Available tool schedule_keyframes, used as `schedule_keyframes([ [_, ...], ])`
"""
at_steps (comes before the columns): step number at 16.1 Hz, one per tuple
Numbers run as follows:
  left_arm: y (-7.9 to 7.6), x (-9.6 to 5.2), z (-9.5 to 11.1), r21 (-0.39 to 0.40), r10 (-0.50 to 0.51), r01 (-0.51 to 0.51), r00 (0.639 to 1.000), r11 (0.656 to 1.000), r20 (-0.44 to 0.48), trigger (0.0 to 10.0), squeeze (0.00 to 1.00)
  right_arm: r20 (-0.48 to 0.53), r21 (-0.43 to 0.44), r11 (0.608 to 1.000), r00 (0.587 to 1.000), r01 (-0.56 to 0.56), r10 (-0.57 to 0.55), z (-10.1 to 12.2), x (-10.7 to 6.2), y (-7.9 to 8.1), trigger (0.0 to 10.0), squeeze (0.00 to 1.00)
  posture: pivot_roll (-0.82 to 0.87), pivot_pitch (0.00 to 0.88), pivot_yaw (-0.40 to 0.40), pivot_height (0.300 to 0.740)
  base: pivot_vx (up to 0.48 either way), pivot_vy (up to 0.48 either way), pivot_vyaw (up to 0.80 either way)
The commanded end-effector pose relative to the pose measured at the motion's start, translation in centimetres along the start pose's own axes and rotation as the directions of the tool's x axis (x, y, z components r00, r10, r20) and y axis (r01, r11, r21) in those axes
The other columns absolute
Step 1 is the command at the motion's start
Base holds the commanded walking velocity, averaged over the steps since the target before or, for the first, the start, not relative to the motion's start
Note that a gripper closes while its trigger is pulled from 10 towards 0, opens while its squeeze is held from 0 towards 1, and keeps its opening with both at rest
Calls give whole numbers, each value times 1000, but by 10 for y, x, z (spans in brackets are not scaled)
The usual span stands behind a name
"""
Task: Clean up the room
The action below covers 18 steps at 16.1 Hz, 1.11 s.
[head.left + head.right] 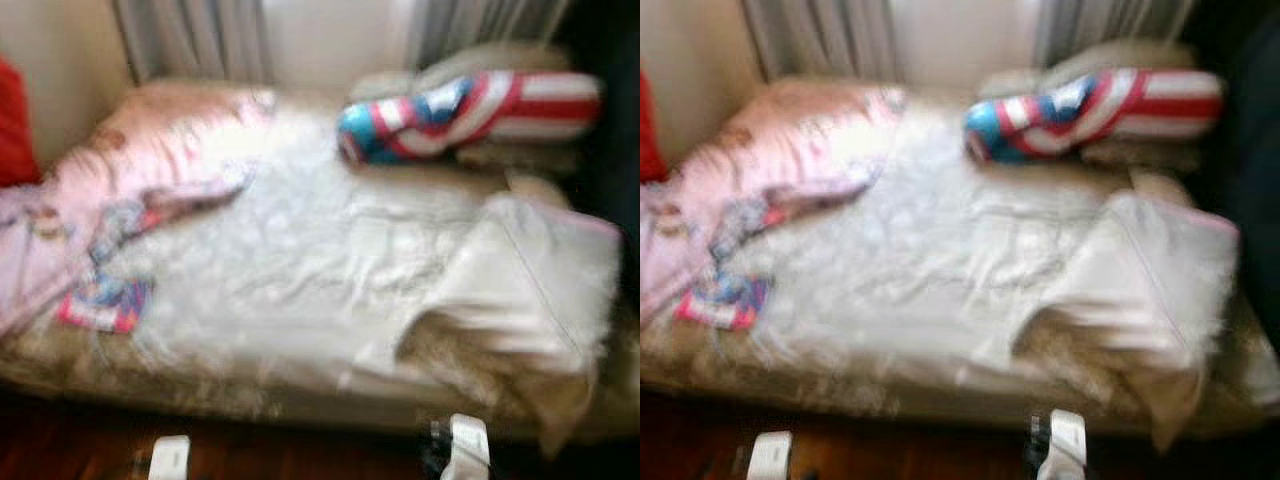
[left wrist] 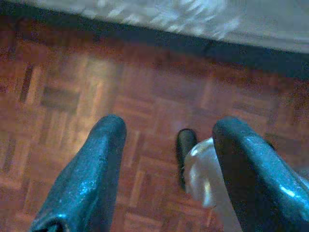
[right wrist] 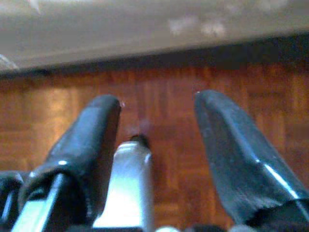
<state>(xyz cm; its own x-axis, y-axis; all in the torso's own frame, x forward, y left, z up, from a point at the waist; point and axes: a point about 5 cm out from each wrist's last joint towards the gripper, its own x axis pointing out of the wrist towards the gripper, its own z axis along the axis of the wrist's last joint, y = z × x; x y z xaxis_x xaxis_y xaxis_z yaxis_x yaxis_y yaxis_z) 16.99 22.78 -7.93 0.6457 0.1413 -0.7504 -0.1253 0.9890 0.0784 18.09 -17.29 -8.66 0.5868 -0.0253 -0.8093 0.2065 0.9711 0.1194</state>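
Parquet floor (image 2: 72,96) under both spread-fingered grippers, left (image 2: 169,130) and right (image 3: 157,111); head views show rumpled bed (image 1: 330,270).

Bed layout, seen from its near edge.
A pink blanket lies at the bed's (image 1: 300,395) far left corner, a rolled blanket (image 1: 470,112) along the far right edge. A sheet (image 1: 300,270) covers the middle; a folded cover (image 1: 530,290) sits at the near right corner, a booklet (image 1: 105,303) by the near left edge.

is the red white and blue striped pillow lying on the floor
No, the striped pillow lies on the bed near its head end, by the curtains.
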Motion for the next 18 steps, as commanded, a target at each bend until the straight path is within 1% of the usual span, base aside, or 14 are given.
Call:
schedule_keyframes([
  [1, -4, 0, -2, 2, -9, 9, 1000, 1000, -11, 10000, 0, 2, -1, 1000, 1000, 20, -20, 2, 0, -7, 10000, 0, 34, 69, -9, 740, 0, -315, -750],
  [11, -4, -1, -1, 5, -19, 19, 1000, 1000, 9, 10000, 0, 6, -2, 1000, 1000, 19, -19, 2, -1, -8, 10000, 0, 33, 46, -9, 740, 0, -315, 0],
  [18, -5, 0, 1, 6, -21, 21, 1000, 1000, 18, 10000, 0, 8, 0, 1000, 1000, 16, -16, 2, 0, -7, 10000, 0, 31, 55, -8, 740, 0, -316, 0],
])
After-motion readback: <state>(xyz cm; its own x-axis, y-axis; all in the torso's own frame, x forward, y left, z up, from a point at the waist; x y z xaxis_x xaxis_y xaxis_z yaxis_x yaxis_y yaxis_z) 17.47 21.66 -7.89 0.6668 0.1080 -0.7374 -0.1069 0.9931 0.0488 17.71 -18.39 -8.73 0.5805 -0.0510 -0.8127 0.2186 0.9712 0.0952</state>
